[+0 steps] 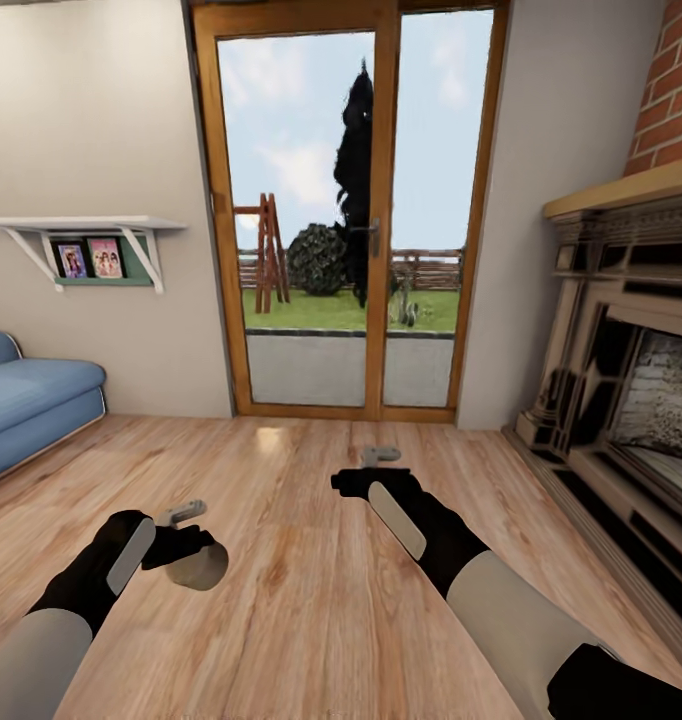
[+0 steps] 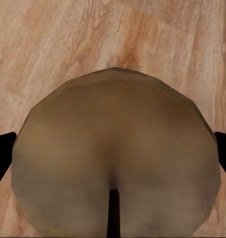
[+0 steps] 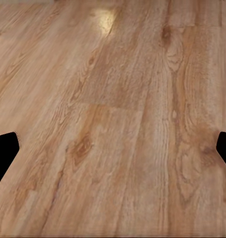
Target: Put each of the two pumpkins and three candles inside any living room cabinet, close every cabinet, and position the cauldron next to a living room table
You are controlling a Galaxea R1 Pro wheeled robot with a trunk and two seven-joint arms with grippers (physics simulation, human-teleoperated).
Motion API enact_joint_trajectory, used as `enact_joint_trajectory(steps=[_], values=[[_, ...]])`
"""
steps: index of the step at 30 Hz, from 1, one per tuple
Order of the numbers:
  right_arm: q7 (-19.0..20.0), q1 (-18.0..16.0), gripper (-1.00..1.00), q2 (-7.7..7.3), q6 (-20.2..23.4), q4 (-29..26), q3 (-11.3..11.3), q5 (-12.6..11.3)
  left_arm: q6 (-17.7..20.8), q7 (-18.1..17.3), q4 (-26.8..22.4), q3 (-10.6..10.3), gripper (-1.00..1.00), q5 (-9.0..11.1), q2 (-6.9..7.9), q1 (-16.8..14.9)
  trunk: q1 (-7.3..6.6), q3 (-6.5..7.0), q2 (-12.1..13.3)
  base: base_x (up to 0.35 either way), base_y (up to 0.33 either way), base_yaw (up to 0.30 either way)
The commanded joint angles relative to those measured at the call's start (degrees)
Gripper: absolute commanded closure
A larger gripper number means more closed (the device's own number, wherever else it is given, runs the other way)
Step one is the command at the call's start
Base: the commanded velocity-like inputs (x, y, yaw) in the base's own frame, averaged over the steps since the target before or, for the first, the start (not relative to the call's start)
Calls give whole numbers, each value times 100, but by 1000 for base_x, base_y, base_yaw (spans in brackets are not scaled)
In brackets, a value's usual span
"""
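One candle (image 1: 196, 566): tan-beige cylinder at lower left of the head view, top partly hidden by the left gripper (image 1: 186, 540) clamped on it.
Candle up close (image 2: 115, 158): plain, faceted, dark wick, edges cut off.
Right gripper (image 1: 366, 470): empty above the wood floor (image 1: 311, 600), fingers spread wide.
Shelf (image 1: 81, 224): two small framed photos (image 1: 89, 260), details unreadable.
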Motion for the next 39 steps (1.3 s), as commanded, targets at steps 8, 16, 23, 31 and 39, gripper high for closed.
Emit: enact_joint_trajectory(steps=[8, 16, 23, 31, 39], values=[[-55, -6, -100, -1, 6, -13, 18, -55, 15, 47, -7, -24, 100, 62, 5, -2, -58, 164, 75, -329, 0, 0], [-40, -6, -100, -3, 1, -6, 18, -62, 15, 47, -13, -25, 100, 94, 6, -2, -124, 233, 195, -65, 0, -93], [-46, -6, -100, -1, -7, -22, 18, -25, 15, 47, -13, 4, 100, 104, 6, -2, -124, 259, 195, -88, 0, -198], [-43, -6, -100, -4, -4, -51, 26, -22, 15, 47, -13, -2, 100, 106, 6, -2, -124, 261, 195, -92, 0, -23], [-47, -6, -100, 1, 46, -62, 21, -63, 15, 47, -13, 11, 100, 114, 6, -2, -124, 261, 195, -3, 0, -1]])
